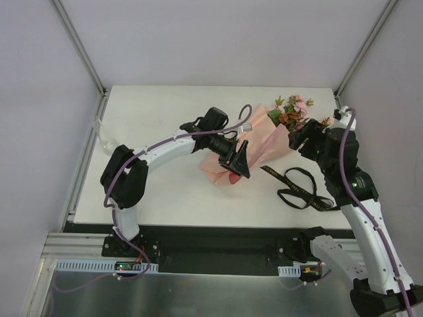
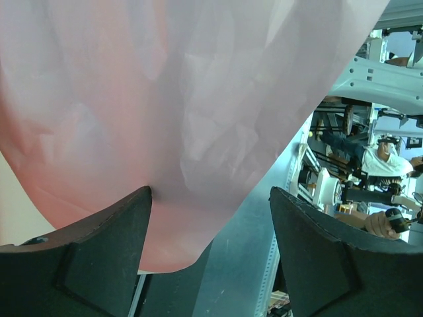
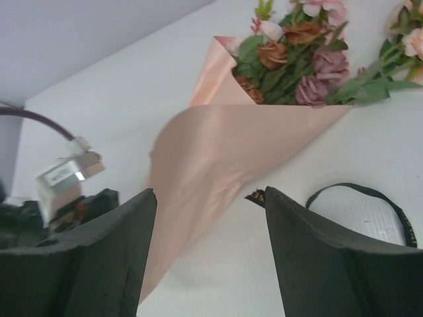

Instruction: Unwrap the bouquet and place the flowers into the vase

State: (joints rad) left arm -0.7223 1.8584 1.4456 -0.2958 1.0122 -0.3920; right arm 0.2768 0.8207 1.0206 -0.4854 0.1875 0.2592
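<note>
The bouquet lies on the table's right half with its pale pink paper (image 1: 248,142) loosened around the stems. The flowers (image 1: 294,109) stick out of its far end, peach, rust and mauve blooms (image 3: 297,56) among green leaves. My left gripper (image 1: 239,164) is open at the paper's near, narrow end, and the paper (image 2: 165,112) fills its view, drooping partly between the fingers. My right gripper (image 1: 299,140) stands open just right of the bouquet with nothing between its fingers (image 3: 112,251). A faint see-through vessel, the vase (image 1: 106,135), shows at the table's left edge.
The black ribbon (image 1: 301,188) lies untied in loose loops on the table, near the front right, with one end (image 3: 256,196) by my left gripper. White walls and metal posts enclose the table on three sides.
</note>
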